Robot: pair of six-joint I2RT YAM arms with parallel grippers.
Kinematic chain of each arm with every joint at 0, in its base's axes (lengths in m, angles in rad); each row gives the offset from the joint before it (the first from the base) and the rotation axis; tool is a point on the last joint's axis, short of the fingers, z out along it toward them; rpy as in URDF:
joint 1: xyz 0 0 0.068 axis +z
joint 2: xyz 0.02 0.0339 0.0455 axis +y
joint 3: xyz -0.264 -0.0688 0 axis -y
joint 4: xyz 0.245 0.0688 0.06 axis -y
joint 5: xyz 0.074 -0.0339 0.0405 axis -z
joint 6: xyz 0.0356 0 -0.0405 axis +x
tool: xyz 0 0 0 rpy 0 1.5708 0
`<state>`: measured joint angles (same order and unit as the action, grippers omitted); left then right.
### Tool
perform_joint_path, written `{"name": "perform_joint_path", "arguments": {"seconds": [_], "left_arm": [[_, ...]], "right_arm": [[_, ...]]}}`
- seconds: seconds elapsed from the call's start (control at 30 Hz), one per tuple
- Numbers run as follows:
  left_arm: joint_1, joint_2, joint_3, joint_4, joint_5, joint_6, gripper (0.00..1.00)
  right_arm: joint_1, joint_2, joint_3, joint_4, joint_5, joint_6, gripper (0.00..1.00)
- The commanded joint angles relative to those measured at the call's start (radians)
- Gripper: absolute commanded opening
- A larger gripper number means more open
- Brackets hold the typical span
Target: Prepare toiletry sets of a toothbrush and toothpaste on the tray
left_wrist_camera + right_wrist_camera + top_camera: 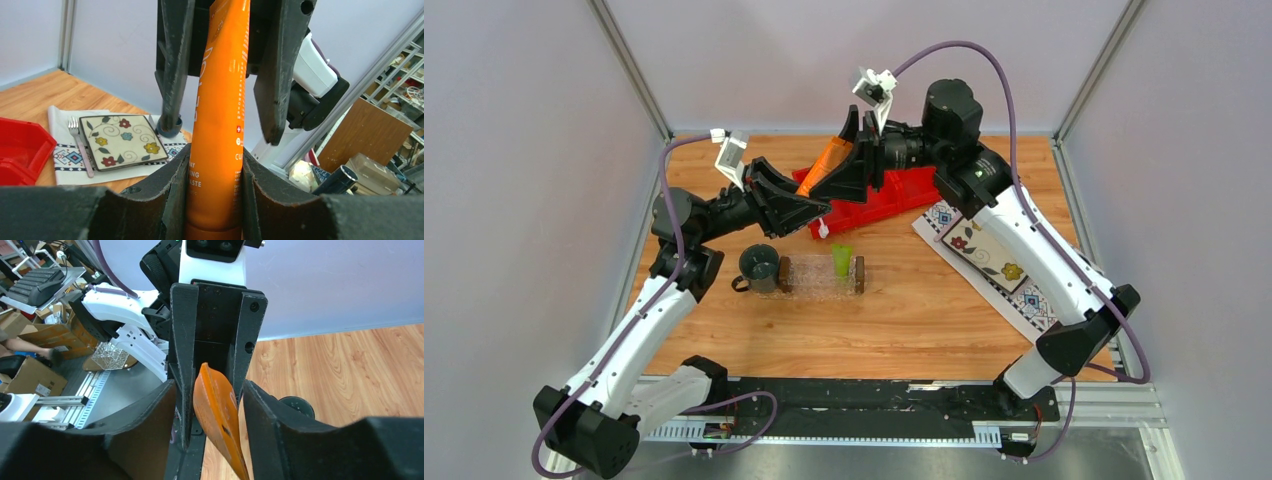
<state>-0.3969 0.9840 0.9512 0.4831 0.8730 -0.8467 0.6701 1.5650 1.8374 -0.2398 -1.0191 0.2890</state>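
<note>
The left fingers [165, 200] are clamped on the orange toothpaste tube [220, 125], pressing it from both sides close to its cap end. In the left wrist view the tube runs straight out from between them toward the right fingers [280, 430]. The right fingers meet it head-on from the opposite side and stand apart, straddling the tube's flat crimped end. In the right wrist view a narrow gap shows on each side of the tube, so they are not gripping it.

From the top view the tube is held off the desk [924, 320] at a slant. Its cap end is low in the left fingers and its crimped end is higher, between the right ones. The red bin [894, 200] lies farther back on the desk than both sets of fingers.

Nearer the arm bases than the left fingers, and apart from them, sits the clear tray [809, 278]. The lime green toothpaste tube [841, 260] lies in the end of it closer to the right fingers, next to the brown handle there. A dark mug [759, 266] stands just beside the tray's other end, below the left fingers.

Past the right fingers, under the right arm, a patterned cloth [984, 255] lies on the desk. It carries a square flowered plate [122, 141] with a fork [80, 145] beside the plate.
</note>
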Motion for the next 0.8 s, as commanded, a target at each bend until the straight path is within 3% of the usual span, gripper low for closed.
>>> {"name": "perform_joint_path", "arguments": {"seconds": [0.0, 0.33, 0.47, 0.5, 0.6, 0.77], "left_arm": [[0.003, -0.004, 0.026, 0.031, -0.015, 0.023, 0.0], [0.003, -0.025, 0.026, -0.044, 0.0, 0.102, 0.0], [0.003, -0.033, 0.061, -0.239, 0.007, 0.231, 0.13], [0.003, -0.036, 0.066, -0.273, 0.007, 0.295, 0.2], [0.003, -0.041, 0.08, -0.389, -0.008, 0.403, 0.27], [-0.002, -0.027, 0.072, -0.425, -0.017, 0.44, 0.29]], "right_arm": [[0.026, 0.012, 0.059, -0.038, 0.024, -0.06, 0.49], [0.034, -0.017, 0.06, -0.108, 0.068, -0.143, 0.13], [0.033, -0.042, 0.059, -0.157, 0.117, -0.195, 0.03], [0.033, -0.051, 0.057, -0.17, 0.128, -0.206, 0.02], [0.033, -0.069, 0.053, -0.207, 0.152, -0.243, 0.0], [0.036, -0.083, 0.052, -0.197, 0.14, -0.223, 0.0]]}}
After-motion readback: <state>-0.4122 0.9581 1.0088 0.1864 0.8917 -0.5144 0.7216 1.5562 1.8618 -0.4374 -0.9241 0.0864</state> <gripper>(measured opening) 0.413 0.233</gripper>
